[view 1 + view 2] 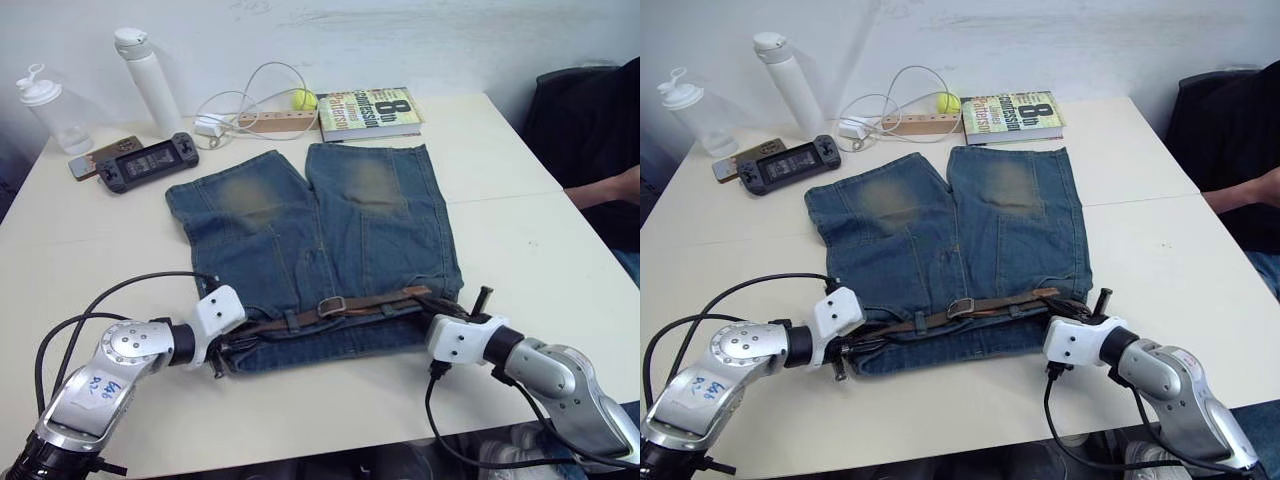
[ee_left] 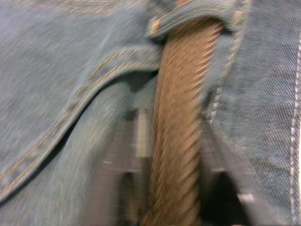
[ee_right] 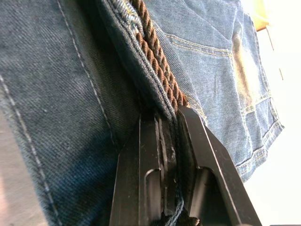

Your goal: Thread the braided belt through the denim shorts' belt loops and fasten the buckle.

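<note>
Nearest you, at the left, your left gripper (image 1: 216,352) straddles the braided belt (image 2: 181,141), fingers a strap-width apart, touching it below a belt loop (image 2: 186,21). Centre: the buckle (image 1: 331,306) lies on the denim shorts (image 1: 300,240), spread flat on the table (image 1: 520,250). At the right, your right gripper (image 3: 176,123) is pinched onto the waistband edge beside the belt. Judge the strap limp, light and grippy; grasp it near a loop.
</note>
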Robot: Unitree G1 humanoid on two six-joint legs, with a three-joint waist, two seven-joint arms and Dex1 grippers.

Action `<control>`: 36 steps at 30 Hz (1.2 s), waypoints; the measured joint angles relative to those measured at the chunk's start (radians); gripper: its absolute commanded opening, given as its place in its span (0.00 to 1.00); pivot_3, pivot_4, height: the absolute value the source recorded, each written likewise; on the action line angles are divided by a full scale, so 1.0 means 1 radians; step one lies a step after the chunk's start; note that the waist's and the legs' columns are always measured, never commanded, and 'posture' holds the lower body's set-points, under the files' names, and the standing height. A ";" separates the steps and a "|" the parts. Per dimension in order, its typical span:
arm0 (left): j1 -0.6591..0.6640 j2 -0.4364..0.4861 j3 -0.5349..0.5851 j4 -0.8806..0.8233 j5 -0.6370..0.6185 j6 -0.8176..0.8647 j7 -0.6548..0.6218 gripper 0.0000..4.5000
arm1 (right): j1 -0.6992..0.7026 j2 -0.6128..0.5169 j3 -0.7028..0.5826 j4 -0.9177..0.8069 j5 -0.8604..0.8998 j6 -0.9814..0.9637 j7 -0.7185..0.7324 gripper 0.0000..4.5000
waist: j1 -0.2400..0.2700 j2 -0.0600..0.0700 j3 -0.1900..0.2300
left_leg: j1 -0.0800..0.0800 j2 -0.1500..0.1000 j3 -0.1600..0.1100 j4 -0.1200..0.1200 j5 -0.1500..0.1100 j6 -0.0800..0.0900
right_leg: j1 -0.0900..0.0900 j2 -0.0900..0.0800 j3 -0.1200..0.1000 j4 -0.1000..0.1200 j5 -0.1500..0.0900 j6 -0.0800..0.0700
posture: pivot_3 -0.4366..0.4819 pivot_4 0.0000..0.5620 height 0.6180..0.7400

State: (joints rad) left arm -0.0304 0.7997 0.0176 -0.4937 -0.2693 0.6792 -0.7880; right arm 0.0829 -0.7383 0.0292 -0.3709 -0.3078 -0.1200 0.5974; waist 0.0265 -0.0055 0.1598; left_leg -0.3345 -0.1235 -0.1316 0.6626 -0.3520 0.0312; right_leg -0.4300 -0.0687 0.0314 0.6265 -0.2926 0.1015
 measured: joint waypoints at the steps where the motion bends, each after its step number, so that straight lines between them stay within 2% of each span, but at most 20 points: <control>1: -0.002 0.006 0.016 0.000 -0.012 -0.015 -0.018 0.75 | -0.004 0.000 0.000 0.000 0.005 0.002 0.004 0.00 | 0.000 0.000 0.000 | 0.000 0.000 0.000 0.000 0.000 0.000 | 0.000 0.000 0.000 0.000 0.000 0.000 | 0.48 0.27 1.00; 3: -0.007 0.017 0.050 0.000 -0.049 -0.048 -0.067 0.95 | -0.012 0.000 0.002 -0.001 0.016 0.009 0.014 0.00 | 0.000 0.000 0.000 | 0.000 0.000 0.000 0.000 0.000 0.000 | 0.000 0.000 0.000 0.000 0.000 0.000 | 0.48 0.27 1.00; 4: -0.010 0.032 0.058 -0.002 -0.066 -0.063 -0.092 0.98 | -0.016 0.000 0.002 -0.001 0.020 0.011 0.019 0.00 | 0.000 0.000 0.000 | 0.000 0.000 0.000 0.000 0.000 0.000 | 0.000 0.000 0.000 0.000 0.000 0.000 | 0.48 0.27 1.00; 10: -0.067 0.046 0.027 -0.002 -0.063 -0.111 -0.123 0.98 | -0.029 0.004 0.004 -0.003 0.025 0.020 0.031 0.00 | -0.001 0.000 0.000 | 0.000 0.000 0.000 0.000 0.000 0.000 | 0.000 0.000 0.000 0.000 0.000 0.000 | 0.48 0.27 1.00; 14: -0.088 0.044 -0.048 0.010 0.010 -0.138 -0.089 0.98 | -0.023 0.007 0.005 -0.017 0.025 0.034 0.031 0.00 | -0.002 0.000 0.000 | 0.000 0.000 0.001 0.000 -0.001 0.000 | -0.001 0.000 0.000 0.000 0.000 0.000 | 0.48 0.27 1.00; 18: -0.099 0.043 -0.076 0.054 0.060 -0.156 -0.066 0.98 | -0.017 0.007 0.005 -0.019 0.025 0.039 0.031 0.00 | -0.001 0.000 0.000 | 0.000 0.001 0.002 0.000 -0.001 0.000 | -0.001 0.000 0.000 0.000 0.000 0.000 | 0.48 0.27 1.00; 25: -0.109 0.045 -0.073 0.115 0.092 -0.175 -0.053 0.98 | -0.013 0.007 0.005 -0.021 0.025 0.040 0.031 0.00 | 0.000 0.000 0.000 | 0.000 0.001 0.002 0.000 -0.001 0.001 | -0.001 0.000 0.001 0.000 0.000 0.000 | 0.48 0.27 1.00; 36: -0.111 0.040 -0.023 0.100 0.021 -0.166 -0.079 0.98 | -0.013 0.009 0.005 -0.021 0.025 0.040 0.031 0.00 | 0.000 0.000 0.000 | 0.000 0.001 0.002 0.000 -0.001 0.001 | -0.001 0.000 0.001 0.000 0.000 0.000 | 0.48 0.27 1.00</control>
State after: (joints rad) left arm -0.1414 0.8402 -0.0053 -0.3935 -0.2482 0.5130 -0.8669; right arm 0.0701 -0.7290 0.0339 -0.3915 -0.2831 -0.0797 0.6281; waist 0.0260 -0.0055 0.1599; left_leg -0.3349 -0.1226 -0.1295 0.6626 -0.3531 0.0318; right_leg -0.4311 -0.0683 0.0320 0.6263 -0.2926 0.1015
